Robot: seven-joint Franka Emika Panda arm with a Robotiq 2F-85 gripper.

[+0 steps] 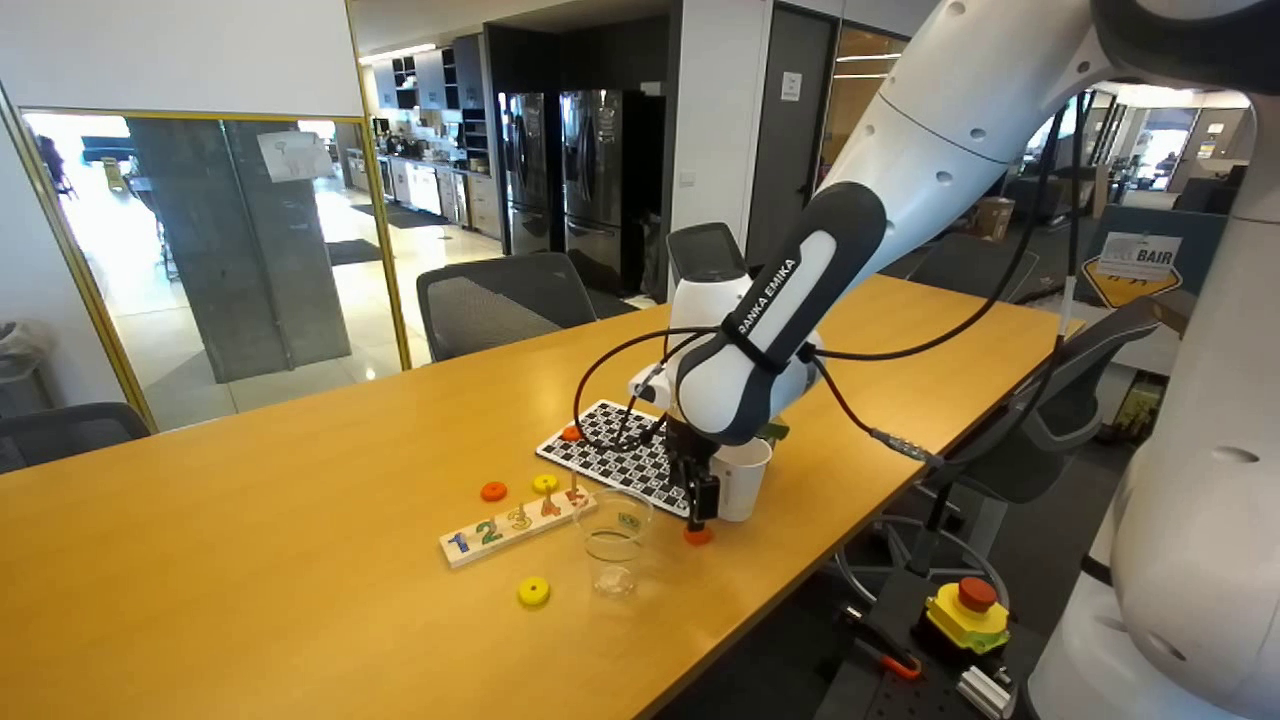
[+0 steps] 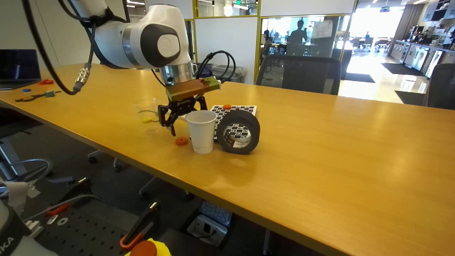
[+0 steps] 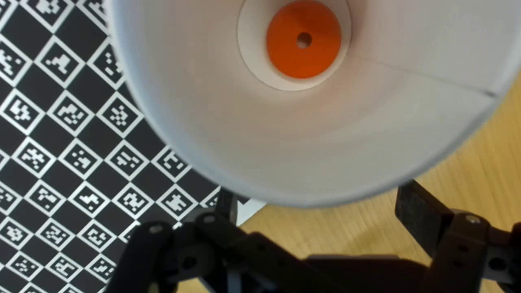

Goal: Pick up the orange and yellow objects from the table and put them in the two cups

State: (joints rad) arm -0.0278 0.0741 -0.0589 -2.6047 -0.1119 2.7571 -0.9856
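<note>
The white cup [image 1: 744, 478] stands upright on the wooden table [image 2: 320, 170]. In the wrist view an orange disc [image 3: 303, 59] lies on the bottom of this cup [image 3: 171, 101]. My gripper [image 3: 317, 199] is open and empty, its fingers apart just outside the cup's rim. In an exterior view the gripper [image 2: 188, 120] is beside the white cup [image 2: 202, 133], which hides part of it. Another orange disc [image 2: 181, 141] lies below the fingers, also seen here [image 1: 697, 536]. The clear cup [image 1: 613, 545] stands nearby. Two yellow discs [image 1: 534, 591] [image 1: 545, 483] and an orange disc [image 1: 493, 491] lie around it.
A checkered board [image 1: 620, 465] with an orange disc [image 1: 571, 433] on it lies behind the cups. A pale number strip [image 1: 500, 538] lies beside the clear cup. A black tape roll [image 2: 253, 128] stands against the white cup's side. A laptop [image 2: 19, 67] and pliers [image 2: 30, 97] lie farther off.
</note>
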